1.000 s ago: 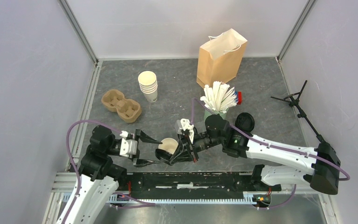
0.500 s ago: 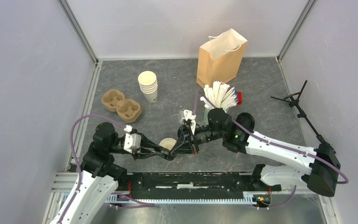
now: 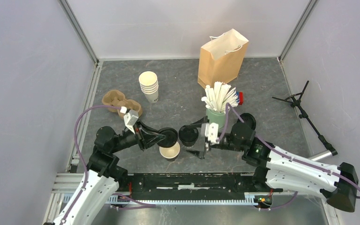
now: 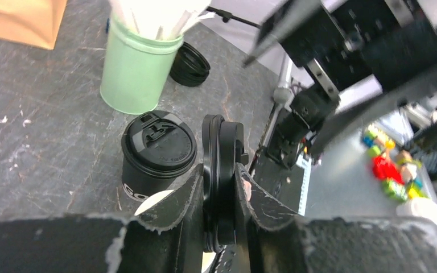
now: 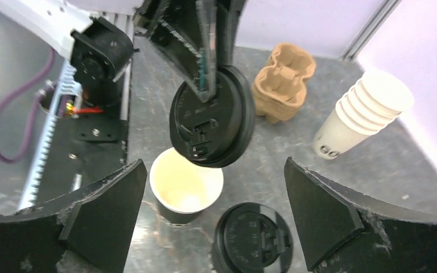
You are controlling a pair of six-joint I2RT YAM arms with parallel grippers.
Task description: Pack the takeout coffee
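— Takeout coffee: how many cups, and where?

— Two, side by side near the middle of the worktop's [image 3: 178, 84] near edge. One lidded cup [image 4: 158, 151] stands upright with its black lid on. One open cup [image 5: 185, 185] stands just beside it, closer to the near edge.

— And the second lid?

— One black lid [image 5: 211, 125] is pinched on edge in the left gripper [image 4: 219, 176], whose fingers are closed narrowly on it. It hangs tilted over the open cup; I cannot tell whether it touches the rim.

— The right gripper?

— The right gripper [image 5: 213, 164] is spread wide with nothing in it, its fingers either side of the two cups.

— What surrounds them?

— One green cup [image 4: 136, 74] of white sticks [image 3: 220, 96] stands just behind the lidded cup. Beside it is a small pile of spare lids [image 4: 189, 57], too stacked to count. Toward the left edge there is one cup carrier [image 5: 281, 82] with two wells. Next to it is one stack of lidless cups [image 5: 364, 114], about five. One brown paper bag [image 3: 222, 56] stands upright at the far edge, right of centre.
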